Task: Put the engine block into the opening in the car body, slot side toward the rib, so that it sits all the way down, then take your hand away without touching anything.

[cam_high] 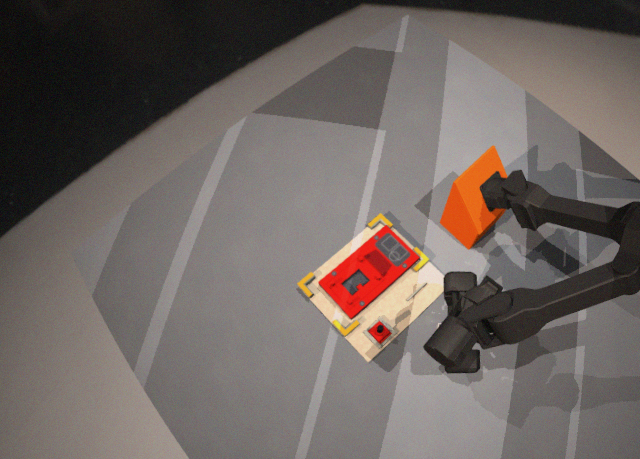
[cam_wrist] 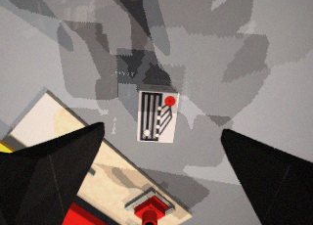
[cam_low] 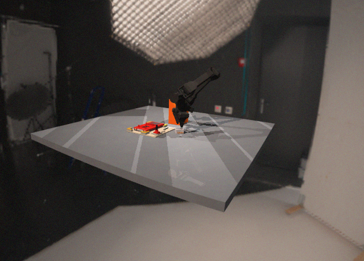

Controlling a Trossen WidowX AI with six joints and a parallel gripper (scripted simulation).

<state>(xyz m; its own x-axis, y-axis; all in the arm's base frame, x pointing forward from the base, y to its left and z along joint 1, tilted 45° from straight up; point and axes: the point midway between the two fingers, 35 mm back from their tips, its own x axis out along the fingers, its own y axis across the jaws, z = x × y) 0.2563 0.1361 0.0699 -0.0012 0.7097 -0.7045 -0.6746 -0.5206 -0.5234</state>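
The engine block (cam_low: 179, 131) (cam_wrist: 157, 116) is a small whitish block with dark stripes and a red dot on top. It stands on the table beside the wooden board; in the top view the arm hides it. My gripper (cam_high: 461, 321) (cam_low: 181, 126) (cam_wrist: 163, 131) is open and empty above the block, which shows between the fingertips in the wrist view. The red car body (cam_high: 372, 287) (cam_low: 152, 124) (cam_wrist: 80, 217) lies on the board. Its dark opening (cam_high: 353, 281) has a small red rib at one edge.
The wooden board (cam_high: 382, 303) (cam_wrist: 108, 161) has yellow corner brackets and a slit. A red base with a black-tipped upright lever (cam_high: 379, 331) (cam_low: 156, 131) (cam_wrist: 151, 205) stands at its near corner. An orange housing (cam_high: 473, 196) stands at the arm's base.
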